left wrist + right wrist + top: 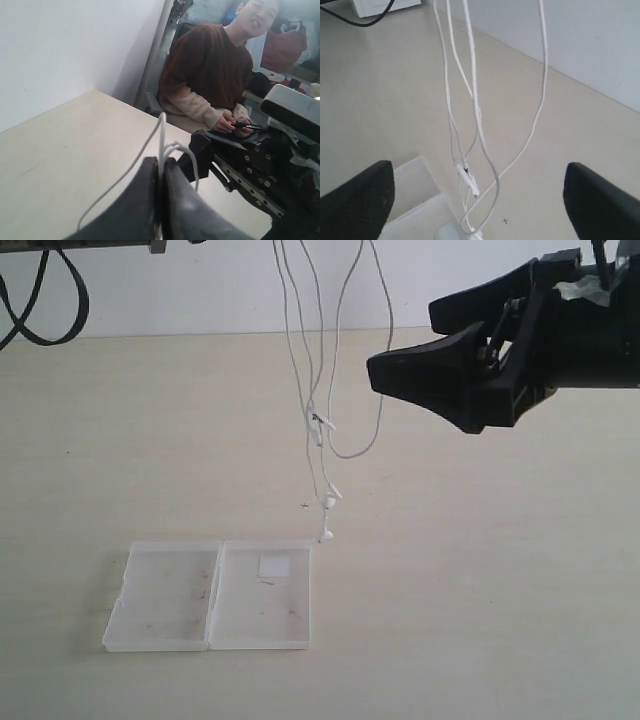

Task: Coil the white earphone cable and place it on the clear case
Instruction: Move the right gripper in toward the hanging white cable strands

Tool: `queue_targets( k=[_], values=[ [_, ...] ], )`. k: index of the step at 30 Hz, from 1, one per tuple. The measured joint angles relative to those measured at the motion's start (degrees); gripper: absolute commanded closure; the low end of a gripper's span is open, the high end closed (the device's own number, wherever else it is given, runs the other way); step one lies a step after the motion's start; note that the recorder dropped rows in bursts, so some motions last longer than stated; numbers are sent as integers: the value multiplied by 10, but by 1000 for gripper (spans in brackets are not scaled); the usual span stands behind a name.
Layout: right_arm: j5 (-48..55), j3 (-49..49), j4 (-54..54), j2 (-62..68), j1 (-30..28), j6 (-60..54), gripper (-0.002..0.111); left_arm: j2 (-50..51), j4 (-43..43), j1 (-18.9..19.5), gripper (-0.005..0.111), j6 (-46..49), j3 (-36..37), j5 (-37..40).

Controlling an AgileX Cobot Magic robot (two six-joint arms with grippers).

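While left tool (161,166) pinches cable (321,424) aloft, right tool (401,339) spread, level.

Pale cream desk (480,620), matte, white wall along its far edge. Case (160,597) lies open flat on it, near the front, left of centre in the exterior view. Two halves side by side, hinge between. White square sticker (273,566) inside the half on the right; dark specks and scuffs in both. Tiny dark mark (305,506) on desk just beyond case. Cable (326,534) ends at case's far right corner; touching desk or not, can't tell.
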Motion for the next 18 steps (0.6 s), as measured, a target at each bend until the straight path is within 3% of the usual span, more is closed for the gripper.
queue_targets(
  k=[9, 18],
  values=[
    [55, 0, 107, 72, 0, -103, 15, 0, 0, 0, 107, 0, 0, -1],
    [73, -35, 120, 135, 25, -156, 14, 0, 0, 0, 107, 0, 0, -1]
  ],
)
